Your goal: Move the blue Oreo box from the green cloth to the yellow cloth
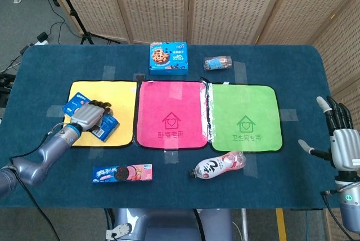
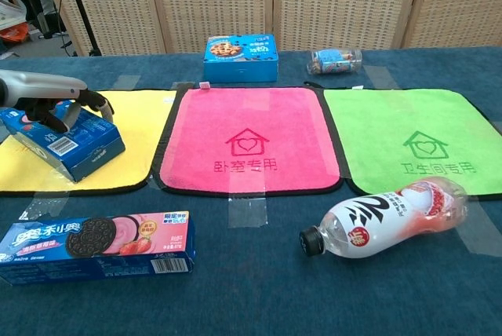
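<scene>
The blue Oreo box [image 1: 107, 126] [image 2: 69, 146] is over the left half of the yellow cloth [image 1: 122, 99] [image 2: 137, 136], lying at a slant. My left hand [image 1: 88, 115] [image 2: 61, 104] grips it from above, fingers curled over its top. Whether the box rests on the cloth I cannot tell. The green cloth [image 1: 244, 118] [image 2: 416, 141] on the right has nothing on it. My right hand [image 1: 340, 139] hangs off the table's right edge, fingers spread, holding nothing; only the head view shows it.
A pink cloth [image 1: 170, 114] [image 2: 249, 140] lies between the two. A blue cookie box [image 1: 167, 57] [image 2: 241, 57] and a small jar [image 1: 217, 62] [image 2: 335, 60] sit at the back. A pink Oreo box [image 1: 122, 173] [image 2: 96, 245] and a lying bottle [image 1: 220, 165] [image 2: 388, 217] are in front.
</scene>
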You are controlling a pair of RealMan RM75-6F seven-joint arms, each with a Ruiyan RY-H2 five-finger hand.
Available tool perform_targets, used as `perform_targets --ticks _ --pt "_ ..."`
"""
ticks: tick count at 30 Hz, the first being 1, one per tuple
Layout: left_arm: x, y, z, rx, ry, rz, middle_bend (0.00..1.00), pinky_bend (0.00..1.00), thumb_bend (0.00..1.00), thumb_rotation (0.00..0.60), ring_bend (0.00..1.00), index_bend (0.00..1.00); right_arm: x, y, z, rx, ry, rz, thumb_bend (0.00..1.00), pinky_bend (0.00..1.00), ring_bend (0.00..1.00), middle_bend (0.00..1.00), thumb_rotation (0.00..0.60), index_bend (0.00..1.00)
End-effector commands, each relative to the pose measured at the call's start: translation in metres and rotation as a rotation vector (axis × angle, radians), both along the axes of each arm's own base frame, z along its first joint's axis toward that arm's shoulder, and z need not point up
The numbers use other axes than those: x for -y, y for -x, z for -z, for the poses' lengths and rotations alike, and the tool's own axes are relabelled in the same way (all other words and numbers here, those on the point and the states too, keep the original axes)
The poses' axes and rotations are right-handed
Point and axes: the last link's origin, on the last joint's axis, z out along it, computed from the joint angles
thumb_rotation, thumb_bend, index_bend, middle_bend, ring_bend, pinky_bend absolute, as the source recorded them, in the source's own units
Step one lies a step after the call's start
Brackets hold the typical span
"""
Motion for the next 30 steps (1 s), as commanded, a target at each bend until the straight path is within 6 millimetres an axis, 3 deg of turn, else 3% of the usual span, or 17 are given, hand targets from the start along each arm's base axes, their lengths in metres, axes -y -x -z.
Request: perform_targets --ticks 1,4,7,9,11,12,16,20,25,30 --pt "-0.001 -0.001 -0.008 0.037 -0.039 0.015 0.09 0.16 1.00 0.600 0.06 0.29 0.000 0.000 0.000 0.000 -0.001 -0.001 0.00 0.00 0.00 0.00 0.600 0.00" --pt "-0.004 -0.009 -0.023 0.120 -0.116 0.056 0.00 0.03 0.92 0.600 0.00 0.14 0.000 -0.001 0.001 -0.001 -0.004 -0.003 0.00 0.00 0.00 0.00 0.600 0.00" --pt "-0.004 -0.015 -0.044 0.199 -0.214 0.124 0.00 0.00 0.55 0.600 0.00 0.04 -0.001 -0.002 0.001 -0.002 -0.005 -0.008 0.00 0.00 0.00 0.00 0.600 0.00" --pt "-0.002 -0.018 -0.057 0.256 -0.271 0.150 0.00 0.00 0.22 0.600 0.00 0.01 -0.002 -0.002 0.001 -0.004 -0.005 -0.010 0.00 0.00 0.00 0.00 0.600 0.00" --pt "0.004 -0.019 -0.074 0.316 -0.333 0.169 0.00 0.00 0.04 0.600 0.00 0.00 -0.002 -0.003 0.002 -0.007 -0.006 -0.014 0.00 0.00 0.00 0.00 0.600 0.00" --pt "0.008 -0.018 -0.081 0.330 -0.359 0.176 0.00 0.00 0.00 0.600 0.00 0.00 -0.002 -0.003 0.002 -0.008 -0.007 -0.016 0.00 0.00 0.00 0.00 0.600 0.00" --pt "0.029 -0.004 -0.113 0.372 -0.480 0.156 0.00 0.00 0.00 0.600 0.00 0.00 -0.004 -0.004 0.003 -0.028 -0.004 -0.021 0.00 0.00 0.00 0.00 0.600 0.00" --pt "0.047 0.011 -0.129 0.393 -0.548 0.113 0.00 0.00 0.00 0.600 0.00 0.00 -0.006 -0.005 0.004 -0.035 -0.004 -0.022 0.00 0.00 0.00 0.00 0.600 0.00" --pt "0.107 0.062 -0.146 0.303 -0.651 -0.038 0.00 0.00 0.00 0.600 0.00 0.00 -0.009 -0.008 0.002 -0.055 0.003 -0.031 0.00 0.00 0.00 0.00 0.600 0.00" --pt "0.147 0.083 -0.146 0.314 -0.690 -0.102 0.00 0.00 0.00 0.600 0.00 0.00 -0.012 -0.009 0.002 -0.068 0.006 -0.029 0.00 0.00 0.00 0.00 0.600 0.00"
